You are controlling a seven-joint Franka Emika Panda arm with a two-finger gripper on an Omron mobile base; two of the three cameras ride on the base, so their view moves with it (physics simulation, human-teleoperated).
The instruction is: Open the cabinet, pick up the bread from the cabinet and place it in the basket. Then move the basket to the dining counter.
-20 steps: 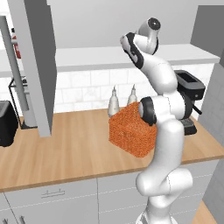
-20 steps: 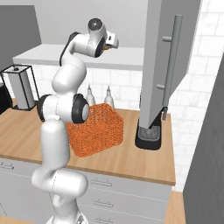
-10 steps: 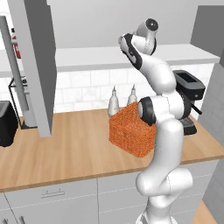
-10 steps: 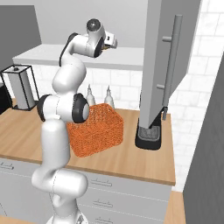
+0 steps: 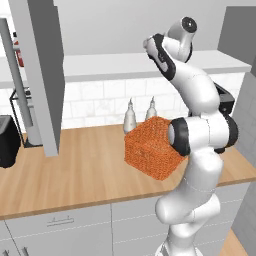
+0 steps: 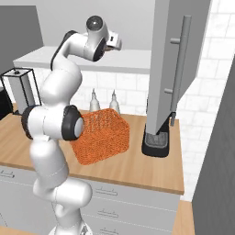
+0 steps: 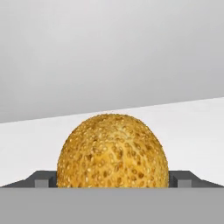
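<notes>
From the left base view, the cabinet (image 5: 42, 75) door hangs open, the basket (image 5: 152, 146) on the worktop (image 5: 75, 170) below. The right base view shows free worktop beside it. In the hand view, the gripper (image 7: 113, 180) is spread wide around the bread (image 7: 113, 151), pale shelf (image 7: 192, 127) open either side.

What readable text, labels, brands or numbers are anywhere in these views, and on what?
None readable.
The basket, the bread, the open cabinet door, the two bottles behind the basket and the black appliance under the door carry no lettering.
The red item on the left shelf is too small to tell.
</notes>
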